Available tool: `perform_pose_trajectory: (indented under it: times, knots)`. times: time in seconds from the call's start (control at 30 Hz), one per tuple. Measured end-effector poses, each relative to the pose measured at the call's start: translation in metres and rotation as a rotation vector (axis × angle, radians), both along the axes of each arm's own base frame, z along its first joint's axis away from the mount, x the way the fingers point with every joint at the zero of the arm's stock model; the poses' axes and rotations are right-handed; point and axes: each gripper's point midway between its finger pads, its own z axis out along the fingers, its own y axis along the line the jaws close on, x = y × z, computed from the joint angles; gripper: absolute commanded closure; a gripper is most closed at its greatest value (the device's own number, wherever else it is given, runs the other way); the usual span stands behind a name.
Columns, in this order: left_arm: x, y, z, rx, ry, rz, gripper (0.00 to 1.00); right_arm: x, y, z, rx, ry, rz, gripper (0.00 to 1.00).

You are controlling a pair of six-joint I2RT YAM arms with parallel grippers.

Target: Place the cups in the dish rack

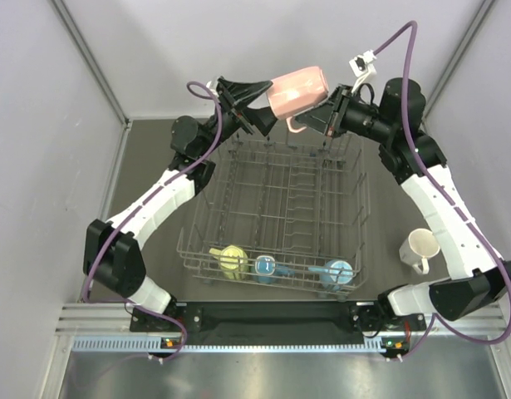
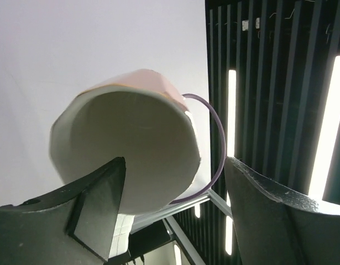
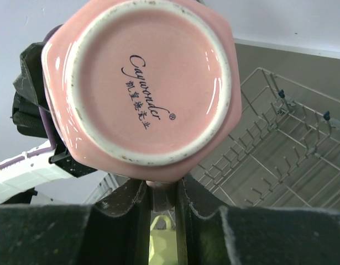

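A pink mug [image 1: 298, 90] hangs on its side in the air above the far end of the grey wire dish rack [image 1: 276, 170]. My right gripper [image 1: 330, 116] is shut on its handle; the right wrist view shows the mug's base [image 3: 142, 83] above the pinched fingers [image 3: 194, 199]. My left gripper [image 1: 257, 106] is open at the mug's mouth, its pale inside [image 2: 125, 149] between the spread fingers [image 2: 98, 210]. A yellow mug [image 1: 232, 262], a blue mug [image 1: 266, 268] and a light blue mug [image 1: 334, 273] sit in the rack's near row. A white mug [image 1: 420, 249] stands on the table right of the rack.
The rack's upright tines [image 3: 280, 143] lie below the pink mug, and the yellow mug [image 3: 161, 243] shows between my right fingers. Grey walls close in the table on the left, right and far sides. A purple cable [image 2: 216, 149] loops behind the mug.
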Motion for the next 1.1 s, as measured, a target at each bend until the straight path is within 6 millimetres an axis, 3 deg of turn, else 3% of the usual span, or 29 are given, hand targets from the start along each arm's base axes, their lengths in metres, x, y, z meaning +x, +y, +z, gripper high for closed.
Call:
perform_pose_trajectory:
  times: [0.17, 0.33, 0.47, 0.63, 0.77, 0.87, 1.1]
  knots:
    - [0.004, 0.003, -0.008, 0.030, 0.023, -0.007, 0.14, 0.001, -0.007, 0.010, -0.034, -0.042, -0.033, 1.00]
    - [0.016, 0.019, -0.048, 0.161, 0.169, 0.024, 0.12, 0.009, -0.022, 0.007, -0.117, -0.063, -0.122, 1.00]
    - [0.026, 0.045, -0.074, 0.275, 0.254, 0.082, 0.13, 0.019, -0.039, -0.010, -0.218, -0.051, -0.216, 1.00]
    - [0.033, 0.066, -0.091, 0.412, 0.286, 0.118, 0.15, 0.038, -0.061, -0.051, -0.392, -0.007, -0.316, 1.00]
    - [0.032, 0.080, -0.084, 0.495, 0.243, 0.137, 0.16, 0.051, -0.076, -0.097, -0.540, 0.057, -0.362, 1.00]
    - [0.034, 0.092, -0.080, 0.527, 0.215, 0.156, 0.17, 0.056, -0.087, -0.133, -0.645, 0.122, -0.383, 1.00]
    - [0.036, 0.107, -0.098, 0.566, 0.256, 0.138, 0.18, 0.058, -0.104, -0.194, -0.795, 0.233, -0.402, 1.00]
